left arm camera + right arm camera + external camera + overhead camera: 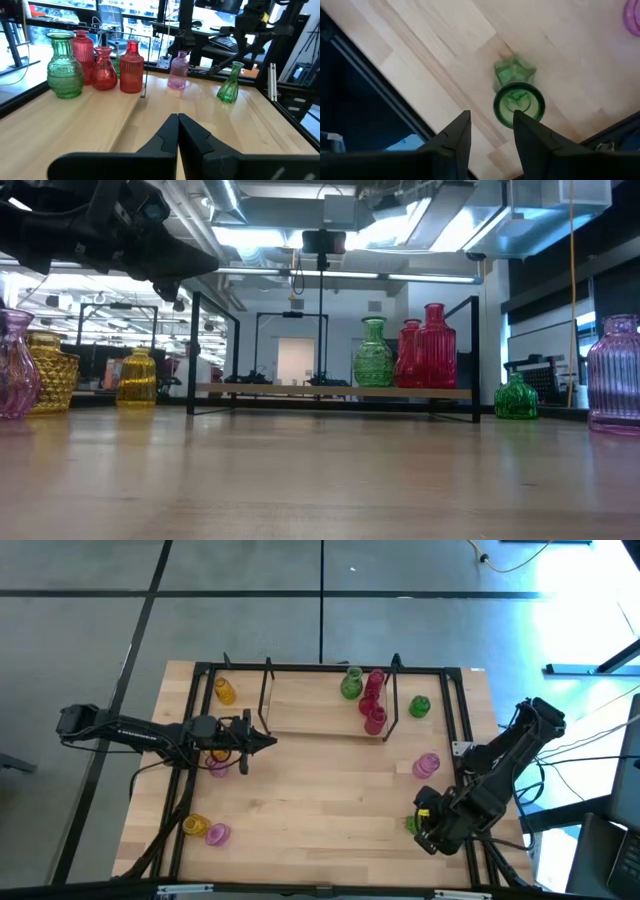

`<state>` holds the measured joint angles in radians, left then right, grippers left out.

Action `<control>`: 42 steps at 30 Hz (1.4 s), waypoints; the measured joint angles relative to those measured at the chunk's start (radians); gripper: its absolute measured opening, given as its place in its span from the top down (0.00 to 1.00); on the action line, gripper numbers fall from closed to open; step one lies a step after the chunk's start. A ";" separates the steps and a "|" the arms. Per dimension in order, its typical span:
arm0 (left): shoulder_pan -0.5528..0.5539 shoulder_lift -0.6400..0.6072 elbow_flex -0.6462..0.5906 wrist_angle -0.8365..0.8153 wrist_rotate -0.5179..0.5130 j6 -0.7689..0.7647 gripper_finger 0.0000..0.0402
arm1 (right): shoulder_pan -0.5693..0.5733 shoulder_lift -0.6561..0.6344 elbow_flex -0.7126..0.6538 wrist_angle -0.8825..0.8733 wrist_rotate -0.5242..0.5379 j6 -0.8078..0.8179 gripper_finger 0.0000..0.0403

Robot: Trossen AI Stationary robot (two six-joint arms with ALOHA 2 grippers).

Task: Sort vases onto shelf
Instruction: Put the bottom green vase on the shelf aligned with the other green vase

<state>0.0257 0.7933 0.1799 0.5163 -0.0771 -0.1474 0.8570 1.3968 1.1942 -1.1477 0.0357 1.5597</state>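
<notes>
Vases scattered in groups across the tabletop point(320, 790), some already on the shelf point(310, 705). On the shelf's right end: one green vase point(350, 685) and a tight cluster of red vases point(373, 700), three visible in the left wrist view, standing upright and close together. Shelf itself sits at the far middle of the tabletop, black uprights at both ends.

Off the shelf, just right of it: a second green vase point(419, 706) on the bare wood. Nearer the right edge, a pink vase point(427, 765). At the near right corner, another green vase point(516, 97), upright, seen from above with its round mouth facing the camera.

Right pincer point(491, 130) hangs directly over that corner vase, fingers partly spread and empty; the vase mouth lies just beyond the tips, not between them. Contact not evident.

Left side: a yellow vase point(225, 691) at the far left, outside the shelf's upright. A yellow and pink pair point(205, 830) at the near left corner. More yellow and pink glass point(217, 762) shows beneath the left arm, partly hidden.

Left pincer point(268, 741) closed tight, holding nothing, poised above the tabletop near the shelf's left front corner, pointing toward the right.
</notes>
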 joint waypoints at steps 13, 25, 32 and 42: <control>0.000 0.000 0.000 0.000 0.000 0.000 1.00 | 0.000 0.000 -0.083 0.063 0.026 -0.034 0.67; 0.000 0.000 0.000 0.000 0.000 0.000 1.00 | 0.000 -0.001 -0.118 0.053 0.051 -0.072 0.80; 0.000 0.000 0.000 0.000 0.000 0.000 1.00 | 0.000 -0.002 -0.113 0.053 0.049 -0.108 0.97; 0.000 0.000 0.000 0.000 -0.018 0.001 1.00 | -0.038 0.010 -0.011 0.076 0.130 -0.252 0.98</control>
<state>0.0254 0.7933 0.1799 0.5167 -0.0956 -0.1467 0.8185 1.4070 1.1835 -1.0721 0.1652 1.3074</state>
